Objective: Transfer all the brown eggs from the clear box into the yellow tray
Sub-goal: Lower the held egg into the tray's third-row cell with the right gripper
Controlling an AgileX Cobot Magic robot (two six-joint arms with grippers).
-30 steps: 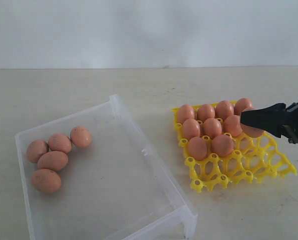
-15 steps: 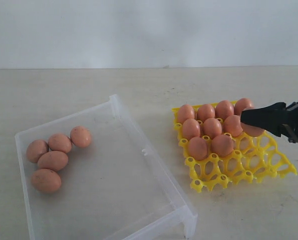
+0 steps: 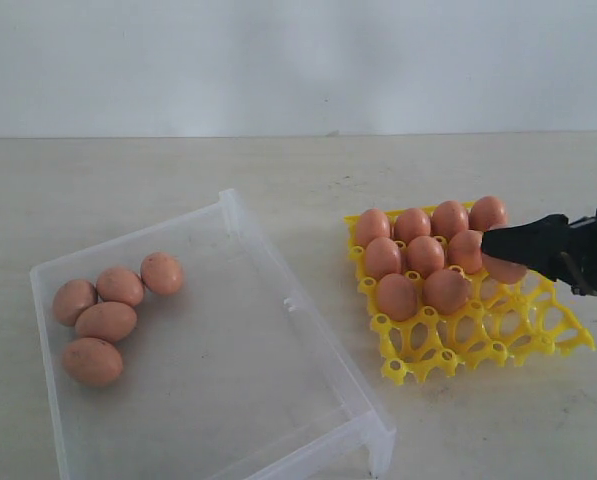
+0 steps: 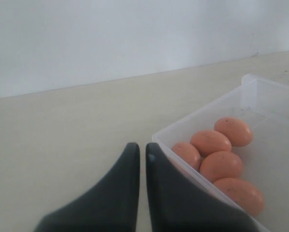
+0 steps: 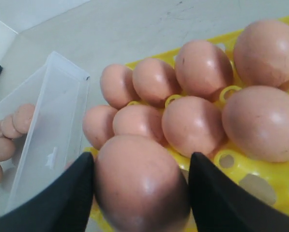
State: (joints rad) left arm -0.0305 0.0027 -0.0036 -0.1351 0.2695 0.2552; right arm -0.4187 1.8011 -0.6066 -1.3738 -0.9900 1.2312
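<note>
The right gripper (image 5: pixel 142 162) has come down a tiny bit in the last moment, and the brown egg (image 5: pixel 139 193) it holds has come down with it. Its two black jaws sit wide apart with the egg squeezed between them. The egg is still a little way above an empty cup at the right edge of the yellow tray (image 3: pixel 418 368), next to the eggs already sitting there. It does not touch the cup yet. This looks like the setting-down part, so the next thing is likely to lower the egg and let it go gently, so it does not crack or roll. The left gripper (image 4: pixel 140 147) is closed with nothing in it, and it waits just outside the wall of the clear box (image 3: pixel 308 330) on the left part of the table (image 3: pixel 298 165). Five brown eggs (image 3: pixel 106 320) lie bunched at the box's left end, so the job is well along but not finished.
</note>
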